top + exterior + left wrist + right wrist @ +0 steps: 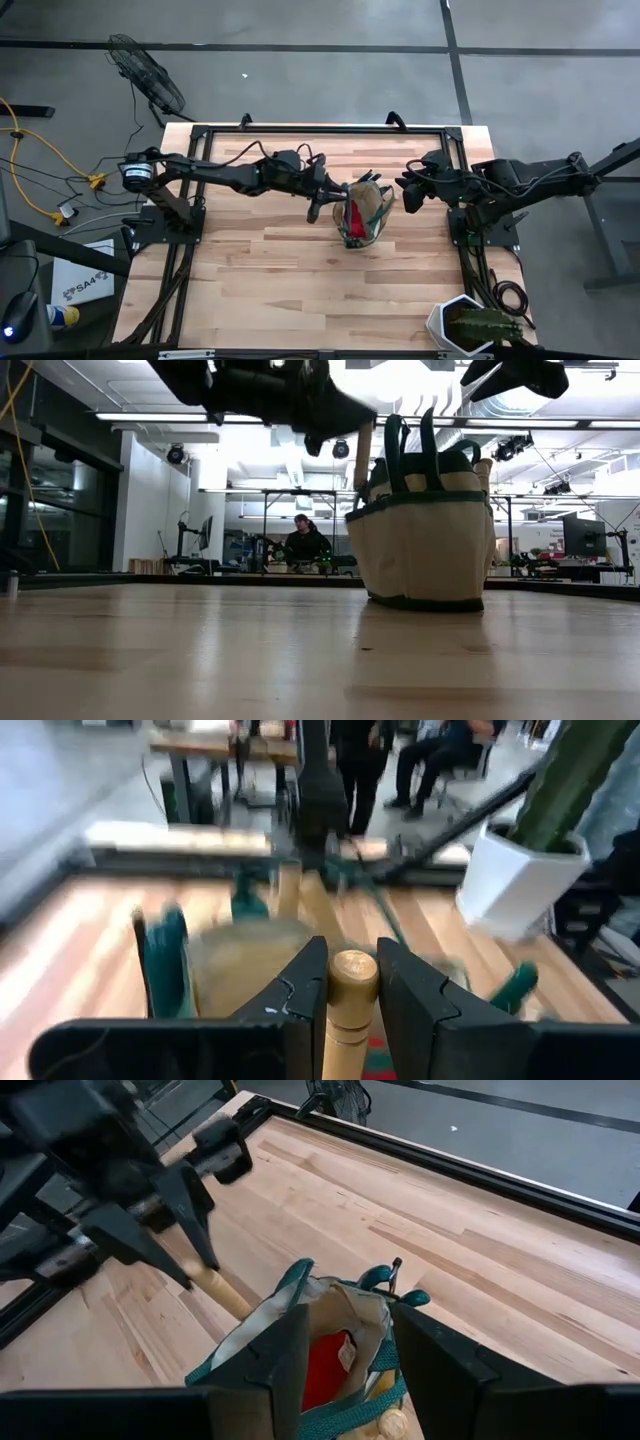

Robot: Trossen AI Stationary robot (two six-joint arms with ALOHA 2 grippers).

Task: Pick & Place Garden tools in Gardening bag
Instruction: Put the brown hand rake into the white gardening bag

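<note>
The tan gardening bag [372, 205] with green trim stands upright on its base mid-table [425, 540]. It holds a red fabric piece [328, 1365] and teal-handled tools [385, 1280]. My left gripper [322, 203] hangs just left of the bag, shut on a wooden-handled tool [362, 455]. The tool's lower part is hidden behind the bag's left rim. My right gripper [408, 197] hovers open above the bag's right side. In its wrist view the bag's mouth [335, 1305] shows between its fingers, and I see it touching nothing. My left gripper pinches the wooden handle near its rounded top end [352, 982] between its two fingers. The fingers [300, 985] come roughly level from the table's left and lie across the handle. The tool stands nearly upright, lifted, its lower part going down at the bag's left rim [250, 1312].
A spiky plant in a white hexagonal pot [468, 325] stands at the near right corner. A black metal frame [320, 128] runs round the table. Bare wood lies near and left of the bag. A person [305, 542] sits far back in the room.
</note>
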